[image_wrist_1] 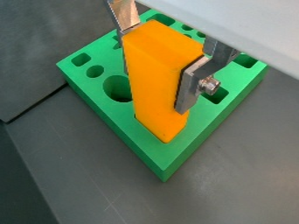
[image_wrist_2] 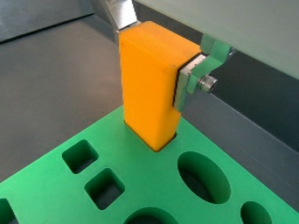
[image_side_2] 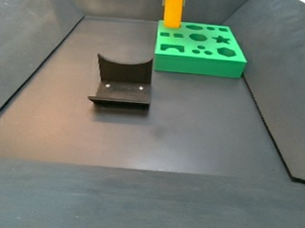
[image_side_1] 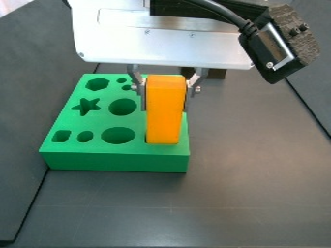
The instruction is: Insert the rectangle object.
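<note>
The rectangle object (image_wrist_1: pixel 158 83) is a tall bright orange block and stands upright. Its lower end sits in a slot at a corner of the green board (image_wrist_1: pixel 176 153). My gripper (image_wrist_1: pixel 158 61) is shut on the block's upper part, one silver finger (image_wrist_1: pixel 191 86) on each side. Both wrist views show this grip: the block (image_wrist_2: pixel 149 87), gripper (image_wrist_2: pixel 156 52) and board (image_wrist_2: pixel 128 188). In a side view the block (image_side_1: pixel 163 108) stands at the right edge of the board (image_side_1: pixel 91 145) under my gripper (image_side_1: pixel 165 82). In a side view the block (image_side_2: pixel 172 8) is at the far end.
The board (image_side_2: pixel 206 59) has several other holes, among them a star (image_side_1: pixel 88 107) and a round hole (image_wrist_2: pixel 205 179). The dark fixture (image_side_2: pixel 120 82) stands on the floor left of the board. Sloping dark walls (image_side_2: pixel 26 66) enclose the floor. A wrist camera (image_side_1: pixel 282 44) juts out.
</note>
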Robot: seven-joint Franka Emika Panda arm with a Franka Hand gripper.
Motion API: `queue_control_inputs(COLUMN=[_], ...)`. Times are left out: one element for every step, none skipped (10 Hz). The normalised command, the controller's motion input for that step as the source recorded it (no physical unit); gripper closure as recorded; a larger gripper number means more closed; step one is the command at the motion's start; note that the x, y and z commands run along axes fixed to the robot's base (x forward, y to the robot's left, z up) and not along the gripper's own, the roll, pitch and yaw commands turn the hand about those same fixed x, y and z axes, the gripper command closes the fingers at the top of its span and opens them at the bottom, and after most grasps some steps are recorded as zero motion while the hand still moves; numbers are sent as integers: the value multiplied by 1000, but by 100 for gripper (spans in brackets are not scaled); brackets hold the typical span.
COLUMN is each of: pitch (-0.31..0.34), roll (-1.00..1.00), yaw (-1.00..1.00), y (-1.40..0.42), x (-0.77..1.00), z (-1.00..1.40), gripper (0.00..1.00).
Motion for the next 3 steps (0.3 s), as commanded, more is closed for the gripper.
queue_control_inputs(pitch=[-130,-69,-37], roll=[-6,29,71], yaw=[0,3,49], y=[-189,-211,-126], x=[0,0,-46], z=[-380,-197,-3], gripper=[100,100,100])
